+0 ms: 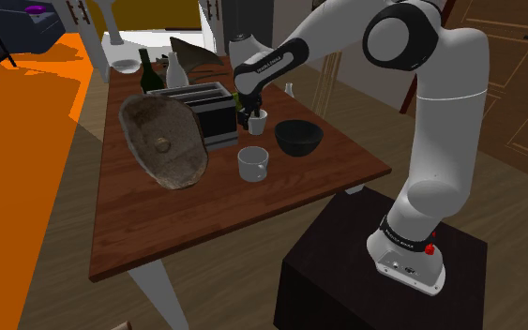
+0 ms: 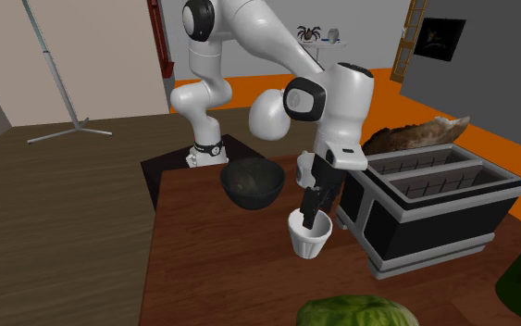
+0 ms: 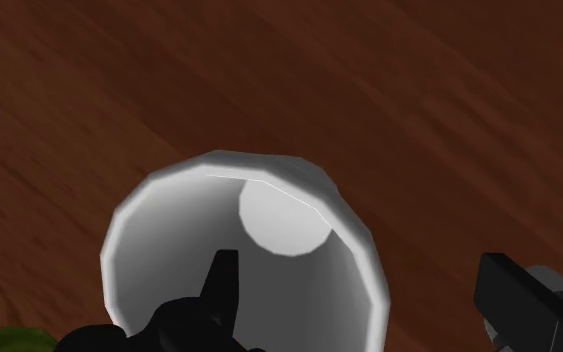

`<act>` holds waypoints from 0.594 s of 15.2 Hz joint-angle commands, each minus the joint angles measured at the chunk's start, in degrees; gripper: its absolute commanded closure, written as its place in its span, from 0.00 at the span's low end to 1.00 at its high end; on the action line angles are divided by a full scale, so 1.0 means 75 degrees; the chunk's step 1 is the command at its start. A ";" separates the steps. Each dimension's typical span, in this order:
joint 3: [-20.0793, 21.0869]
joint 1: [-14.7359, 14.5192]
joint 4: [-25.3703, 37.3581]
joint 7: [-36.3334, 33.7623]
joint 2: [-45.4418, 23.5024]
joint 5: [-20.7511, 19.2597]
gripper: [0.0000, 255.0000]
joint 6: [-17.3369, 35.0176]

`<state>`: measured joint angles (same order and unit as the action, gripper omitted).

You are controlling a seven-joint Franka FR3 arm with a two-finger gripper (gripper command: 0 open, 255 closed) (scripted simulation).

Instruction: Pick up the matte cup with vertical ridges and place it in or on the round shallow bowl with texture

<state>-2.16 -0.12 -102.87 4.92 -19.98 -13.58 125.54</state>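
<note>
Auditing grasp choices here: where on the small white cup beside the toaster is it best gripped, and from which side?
Take the cup by its rim wall, from above: one finger inside, one outside. It stands upright, mouth open, and the toaster close beside it probably crowds a sideways approach. The open gripper straddles that wall.

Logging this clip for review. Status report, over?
Gripper open, straddling wall of white cup, one finger inside. Cup upright on table, not lifted. Toaster close beside; dark bowl on other side.

Nothing legible on screen.
Small dark lettering runs along the white arm (image 1: 273,64), too tiny to read.
</note>
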 commanded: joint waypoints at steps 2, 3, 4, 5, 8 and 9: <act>0.0000 -0.0001 -0.0003 -0.0003 -0.0003 -0.0001 0.00 0.0008; 0.0000 -0.0001 -0.0003 -0.0003 -0.0003 -0.0001 0.00 0.0008; 0.0000 0.0000 -0.0003 -0.0002 -0.0002 -0.0001 0.00 0.0007; 0.0000 0.0000 -0.0003 -0.0002 -0.0002 -0.0001 1.00 0.0007; 0.0000 0.0000 -0.0003 -0.0002 -0.0002 -0.0001 1.00 0.0007; 0.0000 0.0000 -0.0003 -0.0002 -0.0002 -0.0001 1.00 0.0007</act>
<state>-2.17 -0.12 -102.87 4.90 -19.97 -13.60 125.61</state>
